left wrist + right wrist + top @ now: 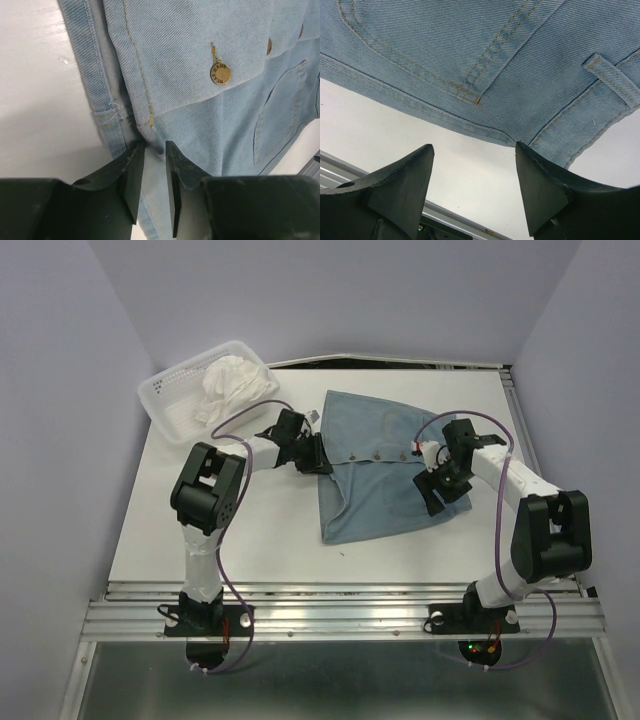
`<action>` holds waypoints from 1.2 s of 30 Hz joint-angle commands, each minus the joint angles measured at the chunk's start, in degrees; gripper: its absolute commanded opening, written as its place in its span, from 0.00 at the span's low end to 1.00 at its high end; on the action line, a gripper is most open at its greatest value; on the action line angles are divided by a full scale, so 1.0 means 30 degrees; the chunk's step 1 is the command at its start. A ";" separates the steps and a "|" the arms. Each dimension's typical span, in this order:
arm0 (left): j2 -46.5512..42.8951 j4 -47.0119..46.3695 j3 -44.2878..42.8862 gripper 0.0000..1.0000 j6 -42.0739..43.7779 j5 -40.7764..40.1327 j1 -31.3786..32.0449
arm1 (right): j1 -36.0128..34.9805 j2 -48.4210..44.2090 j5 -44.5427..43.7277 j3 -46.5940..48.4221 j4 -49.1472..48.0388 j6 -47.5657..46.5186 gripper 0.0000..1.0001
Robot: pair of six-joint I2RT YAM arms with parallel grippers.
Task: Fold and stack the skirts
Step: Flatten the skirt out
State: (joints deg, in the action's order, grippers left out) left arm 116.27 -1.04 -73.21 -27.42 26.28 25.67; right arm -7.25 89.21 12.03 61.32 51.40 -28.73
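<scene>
My left hand (155, 150) is nearly closed, its two fingers pinched on the hem at the 9 o'clock edge of the blue skirt (370, 490), with denim filling the narrow gap between them. My right hand (474, 147) is spread wide and holds nothing. It hangs over the skirt's 3 o'clock edge, where I see bare worktop (230, 540) between its fingers and a belt loop and pocket stitching just past them. The blue skirt lies in the middle of the worktop between the two hands, its far part folded over, and a row of brass buttons runs across it; one brass button (220, 74) shows up close on the left wrist camera. Farther off, at 10 o'clock, the white skirt (232, 385) sits bunched inside the basket (160, 400).
</scene>
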 commanded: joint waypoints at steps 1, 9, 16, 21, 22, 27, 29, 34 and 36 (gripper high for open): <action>0.0296 -0.0064 -0.0762 0.33 -0.0118 0.0057 0.0056 | -0.0046 -0.0352 -0.0407 -0.0079 -0.0169 -0.0296 0.72; 0.0151 -0.0093 -0.0675 0.15 -0.0059 -0.0060 -0.0002 | -0.0046 -0.0381 -0.0554 -0.0254 -0.0169 -0.0442 0.72; -0.0202 0.0285 -0.1346 0.01 0.0583 -0.0615 -0.0646 | -0.0046 -0.0264 -0.0905 -0.0576 -0.0286 -0.0560 0.71; 0.0413 0.1020 -0.2402 0.00 0.1229 -0.1231 -0.0910 | -0.0046 -0.0234 -0.1051 -0.0722 -0.0316 -0.0618 0.71; 0.0501 0.1107 -0.2722 0.00 0.1375 -0.1493 -0.0911 | -0.0046 -0.0234 -0.1052 -0.0752 -0.0316 -0.0618 0.71; 0.0881 0.1604 -0.3223 0.00 0.2225 -0.2256 -0.0998 | -0.0046 -0.0381 -0.1023 -0.0840 -0.0286 -0.0677 0.71; 0.1348 0.2333 -0.3720 0.07 0.2401 -0.2783 -0.0998 | -0.0046 -0.0381 -0.0819 -0.0840 -0.0286 -0.0619 0.71; 0.1295 0.2894 -0.3694 0.55 0.3189 -0.1969 -0.1057 | -0.0046 -0.0935 0.0791 -0.0227 0.0503 -0.1319 0.72; 0.0068 0.2867 -0.3285 0.70 0.3804 -0.1381 -0.1086 | -0.0046 -0.1579 0.1318 0.0213 0.0738 -0.1991 0.72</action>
State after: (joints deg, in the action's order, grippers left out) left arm 120.57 4.14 -83.70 -20.64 22.35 23.29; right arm -7.25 88.82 11.86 59.18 51.70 -31.31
